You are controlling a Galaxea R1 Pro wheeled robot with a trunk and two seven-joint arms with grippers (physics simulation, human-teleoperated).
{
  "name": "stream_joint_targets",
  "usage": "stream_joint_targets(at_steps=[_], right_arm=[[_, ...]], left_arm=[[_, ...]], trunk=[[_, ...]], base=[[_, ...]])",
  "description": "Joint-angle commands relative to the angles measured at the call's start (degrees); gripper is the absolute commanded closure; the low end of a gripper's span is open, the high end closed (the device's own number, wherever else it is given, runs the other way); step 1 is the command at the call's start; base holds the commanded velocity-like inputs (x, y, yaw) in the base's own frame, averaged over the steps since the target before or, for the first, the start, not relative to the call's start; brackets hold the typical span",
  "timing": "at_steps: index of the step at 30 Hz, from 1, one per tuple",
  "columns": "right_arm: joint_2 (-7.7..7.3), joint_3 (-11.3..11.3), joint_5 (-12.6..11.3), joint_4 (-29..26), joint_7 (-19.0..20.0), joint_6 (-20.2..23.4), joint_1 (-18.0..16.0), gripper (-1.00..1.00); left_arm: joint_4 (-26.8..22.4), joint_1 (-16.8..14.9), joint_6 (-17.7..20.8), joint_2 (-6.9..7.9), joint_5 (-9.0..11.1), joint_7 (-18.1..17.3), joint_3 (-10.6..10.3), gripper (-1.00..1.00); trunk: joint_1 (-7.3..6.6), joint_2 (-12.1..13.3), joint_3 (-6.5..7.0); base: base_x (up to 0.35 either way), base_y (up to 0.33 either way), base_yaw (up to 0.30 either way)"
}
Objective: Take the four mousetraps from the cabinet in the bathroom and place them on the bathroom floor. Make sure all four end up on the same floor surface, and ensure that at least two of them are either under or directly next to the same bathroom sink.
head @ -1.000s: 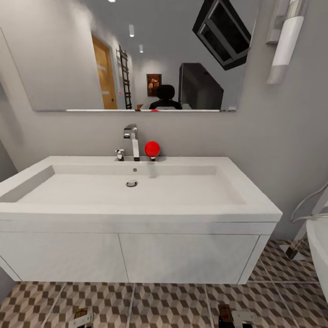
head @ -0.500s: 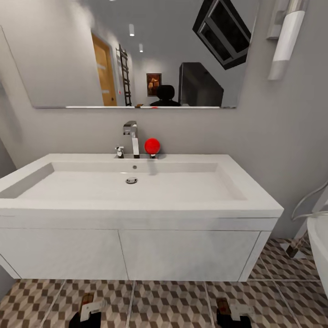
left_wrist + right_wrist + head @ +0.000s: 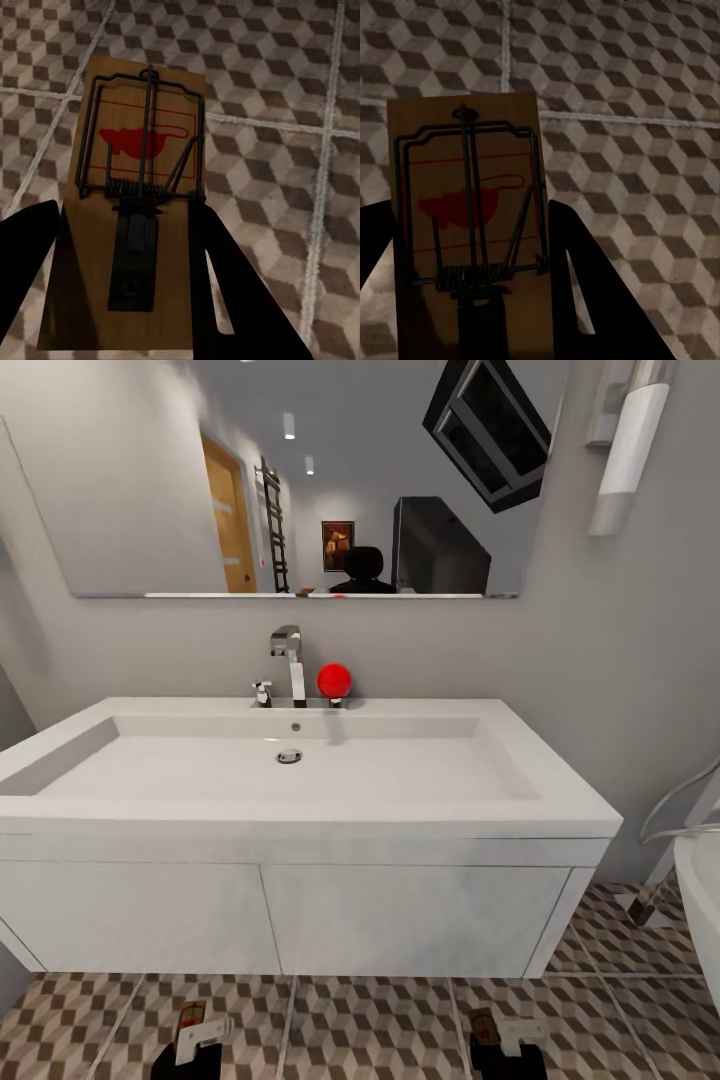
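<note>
Left gripper [image 3: 124, 292] pinches a tan wooden mousetrap [image 3: 135, 187]. Right gripper [image 3: 472, 300] grips another mousetrap [image 3: 465, 202], its near end cut off by the frame. Both hang over the cube-patterned brown tile floor [image 3: 285, 135].

A mousetrap [image 3: 135, 202] sits between the two dark fingers [image 3: 232, 300] of the left end effector [image 3: 124, 300], which press against its long edges and grip it. It is a tan wooden board printed with a red mouse outline inside a thin red frame. A dark wire bar loops around that print, a coiled spring crosses the board near its middle, and a flat dark metal tab runs from the spring toward the camera. Beyond and beside the board lies the bathroom floor [image 3: 285, 97], tiled in a brown, beige and white cube pattern with pale grout lines crossing it.
</note>
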Motion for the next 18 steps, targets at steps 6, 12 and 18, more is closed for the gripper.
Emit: stream_joint_targets(at_steps=[6, 12, 18], right_arm=[[-0.01, 0.5, -0.6, 0.0, -0.1, -0.2, 0.0, 1.00], [-0.01, 0.4, -0.7, 0.0, -0.1, -0.2, 0.0, 1.00], [-0.07, 0.4, -0.7, -0.4, -0.1, -0.4, 0.0, 1.00]], left_arm=[[-0.1, 0.0, 0.3, -0.02, 0.2, 0.4, -0.5, 1.00], [0.0, 0.0, 0.3, -0.03, 0.2, 0.5, -0.5, 1.00], [-0.1, 0.0, 0.4, -0.03, 0.2, 0.5, -0.6, 1.00]], trunk=[[0.65, -1.2, -0.59], [1.97, -3.6, -1.67], [3.28, -6.0, -2.75]], base=[[0.000, 0.000, 0.000], [0.000, 0.000, 0.000], [0.000, 0.000, 0.000]])
